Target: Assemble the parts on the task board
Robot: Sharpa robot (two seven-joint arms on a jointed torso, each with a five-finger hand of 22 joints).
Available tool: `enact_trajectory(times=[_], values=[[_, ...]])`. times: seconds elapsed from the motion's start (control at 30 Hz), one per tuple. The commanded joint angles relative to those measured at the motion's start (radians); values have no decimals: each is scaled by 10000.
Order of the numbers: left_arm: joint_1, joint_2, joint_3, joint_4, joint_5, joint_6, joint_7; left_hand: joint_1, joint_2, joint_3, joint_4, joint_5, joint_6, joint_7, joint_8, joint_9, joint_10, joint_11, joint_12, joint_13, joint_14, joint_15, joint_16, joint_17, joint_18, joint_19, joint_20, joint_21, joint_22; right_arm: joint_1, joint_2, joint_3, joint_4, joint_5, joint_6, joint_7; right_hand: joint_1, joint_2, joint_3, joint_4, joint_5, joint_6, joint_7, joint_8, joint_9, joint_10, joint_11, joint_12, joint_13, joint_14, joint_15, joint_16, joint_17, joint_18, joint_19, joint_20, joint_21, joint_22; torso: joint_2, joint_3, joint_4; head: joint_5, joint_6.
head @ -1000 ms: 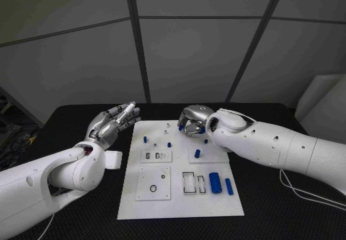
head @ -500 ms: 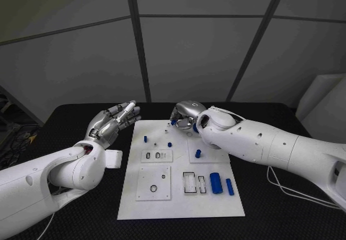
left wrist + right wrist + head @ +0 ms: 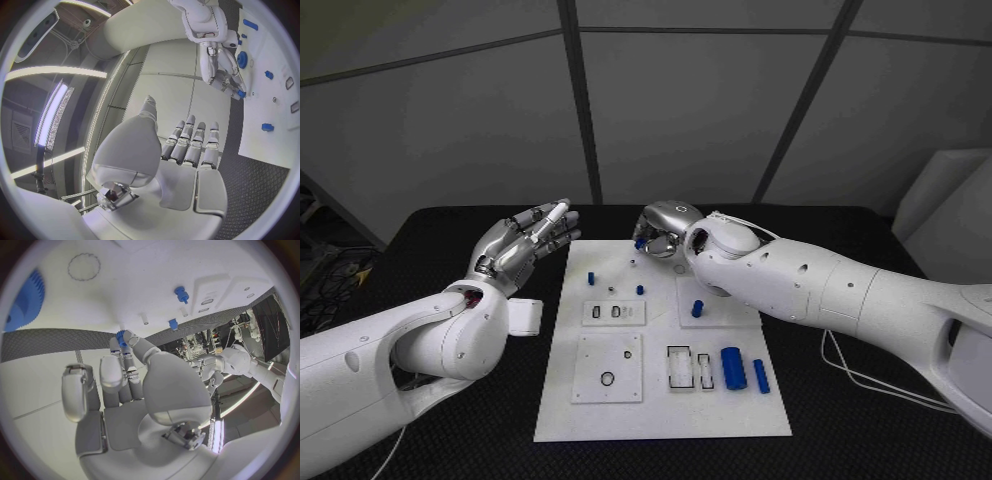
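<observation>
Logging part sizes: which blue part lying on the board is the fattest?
The thick blue cylinder near the board's front right. The blue rod lying beside it is clearly thinner; the other blue parts are small, except the wide, flat gear by the right hand.

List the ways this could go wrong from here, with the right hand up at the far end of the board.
1. The right hand pinches a small blue part only at its fingertips; the hold looks slight, so the part might slip and drop onto the task board.
2. Two short blue pegs stand close by; lowering the hand could knock them.
3. The left hand hovers open beside the board's edge and steadies nothing, so a push could shift the board.
</observation>
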Motion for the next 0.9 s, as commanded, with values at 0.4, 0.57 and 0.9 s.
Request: enact_trajectory(times=[0.4,0.57,0.9], values=[[113,-46,14,81,-87,67,19,0,100,-8,-75,48,-69,684,-7,-18,29,25,-12,0,43,36,2,3,-152,-33,0,32,-3,38,164,4,-261,-4,560,41,-61,-113,115,26,39,-11,39,-36,13,-47,27,-18,-2,89,-22,29,-64,-57,146,7,21,1068,59,-2,7,30,-67],[126,-56,14,87,-87,64,19,2,100,-11,-80,48,-71,684,-8,-19,28,25,-13,-1,42,35,1,3,-151,-30,0,33,-3,39,186,3,-274,-23,631,39,-144,-206,156,53,6,-84,64,-58,13,-165,59,-27,-26,48,4,-28,-180,-27,51,27,-36,927,64,1,6,32,-78],[146,-87,14,71,-87,60,0,2,100,-11,-80,48,-71,684,-8,-19,28,25,-13,-1,42,35,1,3,-151,-30,0,33,-3,48,43,2,-90,238,-206,205,-179,-1245,-439,505,-803,-2014,509,-67,-309,-2958,645,-12,-185,-548,471,-1592,-2445,534,-1673,481,-1391,-1870,74,7,-3,48,-24]])
